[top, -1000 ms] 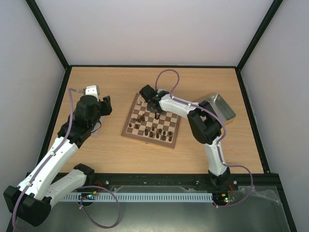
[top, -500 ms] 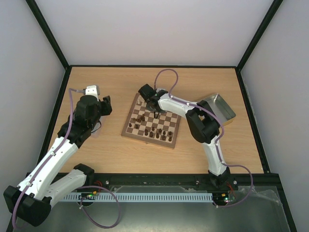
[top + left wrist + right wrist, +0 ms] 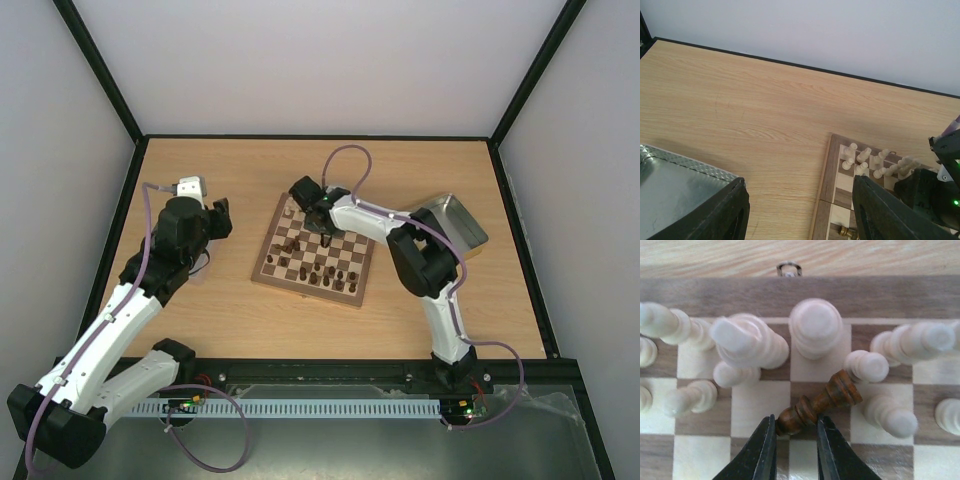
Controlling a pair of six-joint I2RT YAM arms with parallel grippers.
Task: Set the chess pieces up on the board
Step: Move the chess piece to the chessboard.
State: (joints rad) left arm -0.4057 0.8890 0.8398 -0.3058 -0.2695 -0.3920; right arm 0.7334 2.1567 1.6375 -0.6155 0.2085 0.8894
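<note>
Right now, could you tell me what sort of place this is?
Probably a robotics test cell: plain white walls, left arm and right arm bolted to the table, chessboard as prop.

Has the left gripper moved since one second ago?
No. In the top view the left gripper stays at the same spot, left of the board and equally far from it.

A pale wood-grain surface (image 3: pixel 300 340) with a thin black border. A square checkered chessboard (image 3: pixel 300 287) lies flat on it, turned slightly askew. The chessboard is directly beneath the right pincer (image 3: pixel 324 236) and well to the right of the left pincer (image 3: pixel 221 213). A grey metal tray (image 3: pixel 462 218) sits on the surface, well to the right of the right pincer. A second metal tray (image 3: pixel 675 185), with a ridged floor, lies beneath the left pincer, towards its left side.
</note>
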